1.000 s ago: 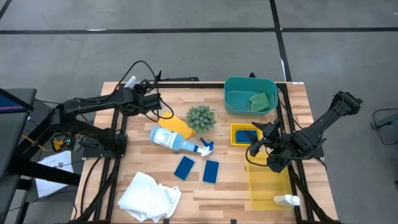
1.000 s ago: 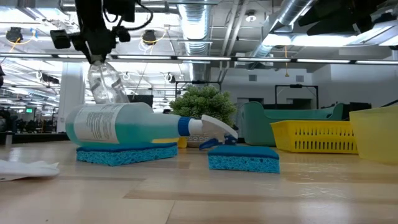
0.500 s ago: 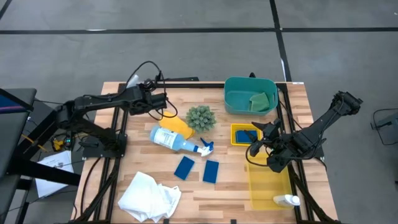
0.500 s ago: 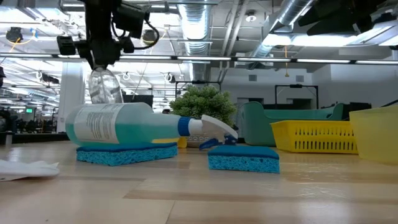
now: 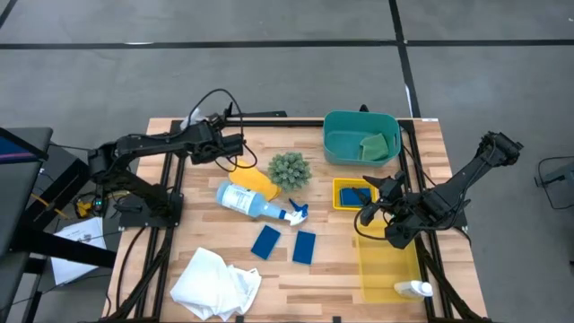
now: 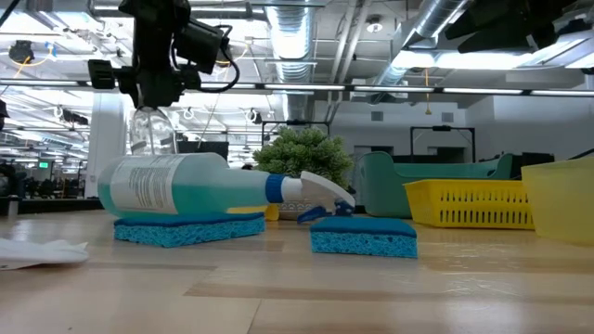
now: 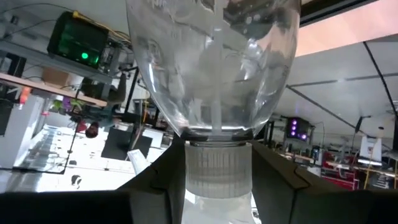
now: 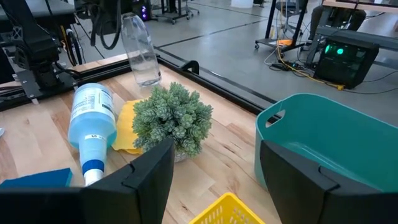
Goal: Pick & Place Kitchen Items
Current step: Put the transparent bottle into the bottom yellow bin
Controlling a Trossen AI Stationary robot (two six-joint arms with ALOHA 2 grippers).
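My left gripper is at the table's far left, shut on a clear empty bottle, which also shows in the right wrist view. My right gripper is open and empty, over a small yellow basket holding a blue sponge. A spray bottle of blue liquid lies on its side mid-table, its base by a yellow sponge. Two blue sponges lie flat nearer the front. A white cloth lies crumpled at the front left. My left gripper pinches the clear bottle's neck, just above the shoulder, between its two fingers. The fingers come from above, pointing more sideways than down. The bottle hangs upright below them; the spray bottle hides its base, so I cannot tell whether it touches the table.
A round spiky green plant ball stands mid-table. A teal bin with a green sponge is at the far right. A tall yellow bin with a white bottle stands at the front right.
My left gripper has gone toward the table's right edge and a little down, still shut on the clear bottle, which has swung upright below it.
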